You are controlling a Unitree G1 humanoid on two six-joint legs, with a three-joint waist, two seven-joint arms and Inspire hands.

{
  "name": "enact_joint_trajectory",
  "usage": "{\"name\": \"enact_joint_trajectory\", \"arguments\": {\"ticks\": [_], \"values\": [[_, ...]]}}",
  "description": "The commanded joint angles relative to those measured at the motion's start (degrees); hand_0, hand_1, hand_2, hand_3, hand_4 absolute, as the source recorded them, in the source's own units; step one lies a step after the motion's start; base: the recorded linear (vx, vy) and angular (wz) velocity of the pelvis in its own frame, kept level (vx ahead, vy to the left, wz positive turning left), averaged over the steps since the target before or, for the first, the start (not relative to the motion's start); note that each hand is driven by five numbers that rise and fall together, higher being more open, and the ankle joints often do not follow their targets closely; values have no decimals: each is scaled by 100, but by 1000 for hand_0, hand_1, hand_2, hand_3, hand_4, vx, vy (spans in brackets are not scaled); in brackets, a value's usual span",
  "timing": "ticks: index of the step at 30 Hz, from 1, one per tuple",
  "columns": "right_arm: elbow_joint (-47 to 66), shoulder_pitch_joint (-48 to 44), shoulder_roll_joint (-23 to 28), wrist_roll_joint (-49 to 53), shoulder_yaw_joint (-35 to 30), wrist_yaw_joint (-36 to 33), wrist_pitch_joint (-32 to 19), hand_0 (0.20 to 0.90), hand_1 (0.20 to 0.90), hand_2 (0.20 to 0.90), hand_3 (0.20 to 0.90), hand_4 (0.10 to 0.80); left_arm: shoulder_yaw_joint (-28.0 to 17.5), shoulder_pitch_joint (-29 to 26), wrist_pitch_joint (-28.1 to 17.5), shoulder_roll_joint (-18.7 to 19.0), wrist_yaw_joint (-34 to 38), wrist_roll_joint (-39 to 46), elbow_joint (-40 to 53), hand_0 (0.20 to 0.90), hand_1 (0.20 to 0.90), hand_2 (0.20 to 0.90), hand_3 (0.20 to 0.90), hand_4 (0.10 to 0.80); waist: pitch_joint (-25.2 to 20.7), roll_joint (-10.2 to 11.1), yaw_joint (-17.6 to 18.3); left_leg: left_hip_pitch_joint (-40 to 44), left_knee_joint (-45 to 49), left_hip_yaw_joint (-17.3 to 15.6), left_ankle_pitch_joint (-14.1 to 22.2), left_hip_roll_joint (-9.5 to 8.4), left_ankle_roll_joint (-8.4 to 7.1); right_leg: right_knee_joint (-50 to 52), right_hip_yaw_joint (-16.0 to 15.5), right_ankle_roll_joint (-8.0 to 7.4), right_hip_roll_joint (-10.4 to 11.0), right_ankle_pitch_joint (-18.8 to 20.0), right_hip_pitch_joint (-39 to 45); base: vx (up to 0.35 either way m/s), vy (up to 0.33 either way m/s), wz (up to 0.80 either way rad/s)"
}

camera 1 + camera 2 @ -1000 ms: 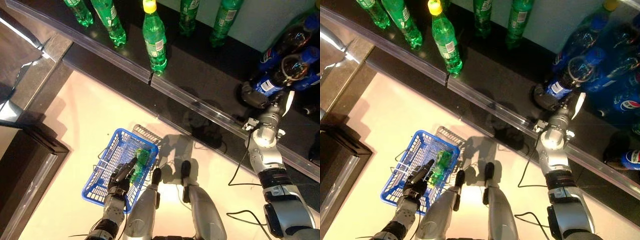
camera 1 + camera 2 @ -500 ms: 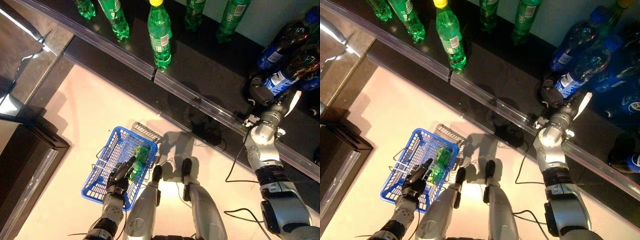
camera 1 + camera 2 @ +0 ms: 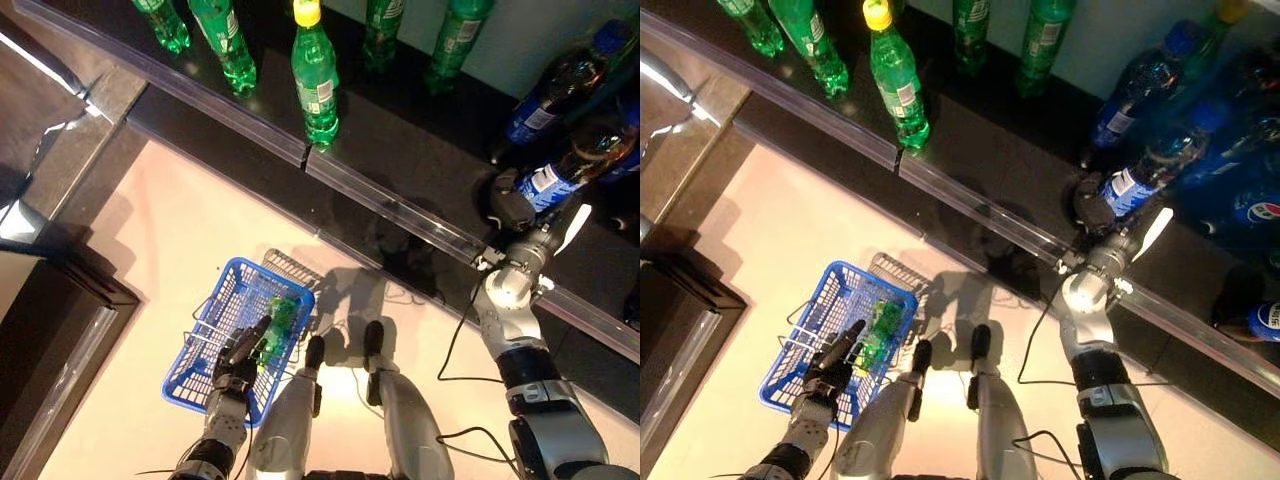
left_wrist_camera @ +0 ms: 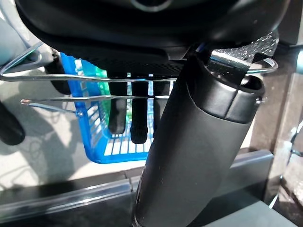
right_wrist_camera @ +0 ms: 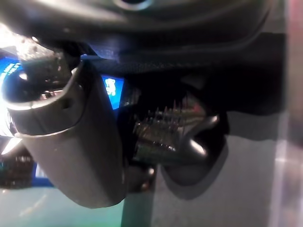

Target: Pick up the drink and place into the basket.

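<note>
Drink bottle (image 3: 556,178), blue-labelled, at the frame's right on the shelf (image 3: 400,150), base wrapped by the right hand (image 3: 512,204); probably heavy, slick, best gripped mid-body. Left hand (image 3: 238,358) clutches the blue basket (image 3: 205,340) handle.

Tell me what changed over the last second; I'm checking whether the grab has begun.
The right hand holds the base of the dark cola bottle, which leans about as it did a second ago. The left hand stays on the blue basket's handle, with the green bottle lying inside as before.
</note>
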State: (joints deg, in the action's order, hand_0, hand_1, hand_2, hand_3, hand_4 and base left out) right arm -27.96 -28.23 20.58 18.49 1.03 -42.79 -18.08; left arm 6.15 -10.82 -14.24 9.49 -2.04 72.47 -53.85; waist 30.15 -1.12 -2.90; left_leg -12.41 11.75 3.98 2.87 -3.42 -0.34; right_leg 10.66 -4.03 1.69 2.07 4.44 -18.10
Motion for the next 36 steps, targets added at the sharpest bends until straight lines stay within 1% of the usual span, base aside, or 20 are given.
{"name": "enact_joint_trajectory", "arguments": {"ticks": [1, 3, 8, 11, 14, 16, 17, 18, 19, 20, 23, 24, 25, 26, 27, 28, 30, 32, 34, 36], "values": [[1220, 269, 304, -837, -358, -180, -907, 300, 300, 300, 200, 100, -416, 567, -883, 562, -532, -90, 867, 300, 300, 300, 200, 100, -629, -33, 94, -116, 69, -299, 37, -398, 564, 81, 447, -390, -7, -273, 278, -9, 45, -4], [1531, 635, 287, -1260, -363, -7, -964, 300, 300, 300, 200, 100, -511, 696, -900, 534, -534, -182, 954, 300, 300, 300, 200, 100, -743, -16, 127, -4, 36, -315, 65, -423, 566, 6, 471, -429, 18, -257, 388, -11, 47, -5], [2027, 1340, 317, -1713, -332, 469, -1018, 300, 300, 300, 200, 100, -749, 928, -857, 492, -521, -436, 1126, 300, 300, 300, 200, 100, -982, 39, 183, 257, -102, -347, 86, -457, 567, -191, 498, -508, 41, -204, 633, -4, 24, -4], [2301, 1710, 345, -1950, -304, 779, -1148, 300, 300, 300, 200, 100, -861, 1072, -827, 471, -549, -593, 1232, 300, 300, 300, 200, 100, -1150, 89, 210, 449, -208, -368, 107, -466, 557, -352, 518, -556, 45, -168, 824, -6, 12, -8], [2558, 1930, 404, -1742, -250, 1302, -1193, 300, 300, 300, 200, 100, -902, 1140, -839, 460, -571, -668, 1288, 300, 300, 300, 200, 100, -1330, 148, 231, 625, -307, -394, 124, -463, 523, -533, 537, -610, 42, -109, 1003, -36, 9, -7], [2754, 2011, 425, -1114, -168, 1932, -1073, 300, 300, 300, 200, 100, -920, 1151, -841, 450, -596, -683, 1297, 300, 300, 300, 200, 100, -1475, 178, 233, 760, -403, -407, 128, -462, 488, -669, 530, -645, 36, -65, 1122, -40, 17, -2], [2792, 2035, 421, -997, -161, 2040, -1035, 300, 300, 300, 200, 100, -923, 1156, -841, 448, -590, -697, 1303, 300, 300, 300, 200, 100, -1494, 183, 235, 784, -417, -412, 127, -461, 482, -689, 526, -651, 36, -56, 1141, 0, 0, 0], [2891, 2105, 369, -370, -116, 2570, -858, 300, 300, 300, 200, 100, -930, 1167, -849, 431, -588, -721, 1313, 300, 300, 300, 200, 100, -1559, 199, 241, 847, -446, -432, 128, -457, 463, -745, 517, -661, 34, -33, 1192, -40, 26, -1], [3018, 2238, 223, 597, -45, 3393, -417, 300, 300, 300, 200, 100, -940, 1180, -858, 407, -572, -743, 1342, 300, 300, 300, 200, 100, -1649, 233, 257, 920, -472, -486, 139, -439, 433, -809, 485, -672, 40, -7, 1245, -53, 30, -1], [3054, 2310, 135, 959, 17, 3723, -300, 300, 300, 300, 200, 100, -961, 1192, -856, 392, -570, -762, 1360, 300, 300, 300, 200, 100, -1691, 247, 268, 964, -487, -513, 144, -437, 422, -865, 471, -671, 35, 14, 1283, -50, 22, -1], [3307, 2490, -52, 1542, 226, 4745, 175, 300, 300, 300, 200, 100, -966, 1200, -872, 362, -463, -850, 1430, 300, 300, 300, 200, 100, -1803, 292, 292, 1072, -534, -546, 152, -431, 399, -963, 419, -687, 26, 69, 1344, -37, 10, -1], [3407, 2546, -75, 1918, 342, 5310, 462, 300, 300, 300, 200, 100, -960, 1192, -894, 370, -417, -925, 1448, 300, 300, 300, 200, 100, -1845, 306, 295, 1113, -563, -557, 150, -429, 393, -984, 409, -697, 26, 84, 1361, -44, 4, -2], [3529, 2624, -104, 2200, 462, 5716, 834, 300, 300, 300, 200, 100, -947, 1173, -893, 404, -323, -1072, 1470, 300, 300, 300, 200, 100, -1898, 323, 295, 1158, -595, -553, 143, -423, 386, -978, 405, -713, 28, 87, 1379, -36, 1, -1], [3543, 2646, -102, 2276, 494, 5825, 939, 300, 300, 300, 200, 100, -941, 1172, -896, 417, -297, -1143, 1471, 300, 300, 300, 200, 100, -1915, 328, 296, 1177, -610, -550, 138, -421, 384, -975, 402, -716, 29, 86, 1388, 0, 0, 0], [3561, 2681, -61, 2507, 624, 6223, 1236, 300, 300, 300, 200, 100, -899, 1155, -902, 488, -254, -1407, 1433, 300, 300, 300, 200, 100, -1974, 337, 287, 1244, -674, -554, 117, -412, 374, -969, 378, -731, 35, 88, 1414, 0, 0, 0], [3577, 2686, -49, 2540, 651, 6255, 1280, 300, 300, 300, 200, 100, -886, 1149, -898, 505, -245, -1454, 1424, 300, 300, 300, 200, 100, -1986, 340, 286, 1257, -685, -557, 114, -411, 371, -970, 372, -735, 37, 88, 1422, -16, 13, 3], [3629, 2682, 47, 2798, 740, 6532, 1607, 300, 300, 300, 200, 100, -791, 1113, -924, 617, -309, -1706, 1373, 300, 300, 300, 200, 100, -2056, 362, 271, 1328, -724, -568, 117, -413, 367, -985, 337, -752, 54, 87, 1469, -5, 26, 4], [3626, 2671, 83, 2834, 796, 6591, 1708, 300, 300, 300, 200, 100, -763, 1095, -950, 660, -380, -1709, 1388, 300, 300, 300, 200, 100, -2076, 366, 258, 1360, -727, -567, 129, -420, 371, -977, 317, -760, 66, 88, 1474, -4, 29, 5], [3584, 2632, 112, 2849, 848, 6824, 1882, 300, 300, 300, 200, 100, -795, 1071, -1029, 727, -579, -1670, 1527, 300, 300, 300, 200, 100, -2070, 372, 202, 1386, -679, -557, 175, -435, 392, -957, 271, -788, 112, 83, 1499, -23, 34, 3], [3567, 2615, 125, 2841, 884, 6891, 1918, 300, 300, 300, 200, 100, -831, 1063, -1041, 747, -679, -1643, 1650, 300, 300, 300, 200, 100, -2050, 376, 156, 1396, -657, -538, 189, -436, 400, -935, 226, -809, 144, 82, 1509, -18, 8, 2]]}}
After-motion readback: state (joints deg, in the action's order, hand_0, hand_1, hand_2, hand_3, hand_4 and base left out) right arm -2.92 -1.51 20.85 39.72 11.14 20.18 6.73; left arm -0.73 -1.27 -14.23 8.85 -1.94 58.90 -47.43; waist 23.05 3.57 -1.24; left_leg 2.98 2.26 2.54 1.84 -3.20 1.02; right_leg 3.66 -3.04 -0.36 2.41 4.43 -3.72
